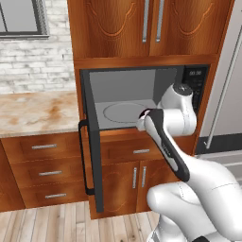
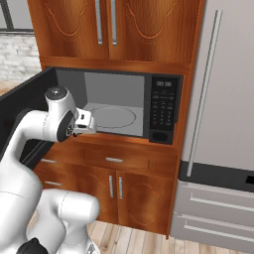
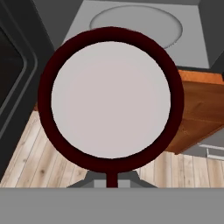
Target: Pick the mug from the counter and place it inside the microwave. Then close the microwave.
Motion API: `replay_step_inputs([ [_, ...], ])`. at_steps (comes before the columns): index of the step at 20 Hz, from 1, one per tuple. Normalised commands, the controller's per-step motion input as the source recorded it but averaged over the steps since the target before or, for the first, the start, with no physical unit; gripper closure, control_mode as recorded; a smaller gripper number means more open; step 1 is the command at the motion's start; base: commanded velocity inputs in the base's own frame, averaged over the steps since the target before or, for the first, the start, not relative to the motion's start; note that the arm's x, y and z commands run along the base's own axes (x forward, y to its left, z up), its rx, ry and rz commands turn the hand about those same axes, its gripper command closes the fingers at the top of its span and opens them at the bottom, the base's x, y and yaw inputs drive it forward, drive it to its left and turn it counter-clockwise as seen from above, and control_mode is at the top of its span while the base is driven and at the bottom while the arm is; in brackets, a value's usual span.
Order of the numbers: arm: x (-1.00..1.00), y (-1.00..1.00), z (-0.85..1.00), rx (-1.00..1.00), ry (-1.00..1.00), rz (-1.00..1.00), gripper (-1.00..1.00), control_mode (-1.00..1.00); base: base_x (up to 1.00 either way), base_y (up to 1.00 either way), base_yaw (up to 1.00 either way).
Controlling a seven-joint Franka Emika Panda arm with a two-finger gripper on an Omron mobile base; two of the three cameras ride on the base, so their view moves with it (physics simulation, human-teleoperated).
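I see the tool [image 3: 112, 181] clenched on the mug [image 3: 110, 98]. Before it gapes the microwave [image 1: 137, 101] (door swung wide) above plank flooring [image 3: 39, 153], the marble tabletop [image 1: 38, 111] beside it.

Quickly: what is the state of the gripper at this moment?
Gripper: shut on the mug, held in front of the open microwave.

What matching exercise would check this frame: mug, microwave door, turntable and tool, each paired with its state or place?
Column one:
1. mug
2. microwave door
3. turntable
4. tool

Column two:
A. swung open
B. bare, inside the grey cavity
C. shut on the handle
D. held in front of the microwave opening

Pairs: 1-D, 2-A, 3-B, 4-C
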Motion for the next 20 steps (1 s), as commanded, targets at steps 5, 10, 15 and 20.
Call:
replay_step_inputs([
  [5, 0.43, 0.0, 0.01, -0.05, 0.0, 0.0, 1.0, -1.0, 0.0, 0.0, 0.0],
  [10, 0.37, 0.0, -0.01, -0.04, 0.0, 0.0, 1.0, -1.0, 0.0, 0.0, 0.0],
  [15, 0.39, 0.0, -0.14, -0.01, 0.0, 0.0, 1.0, -1.0, 0.0, 0.0, 0.0],
  [20, 0.32, 0.0, -0.18, -0.01, 0.0, 0.0, 1.0, -1.0, 0.0, 0.0, 0.0],
])
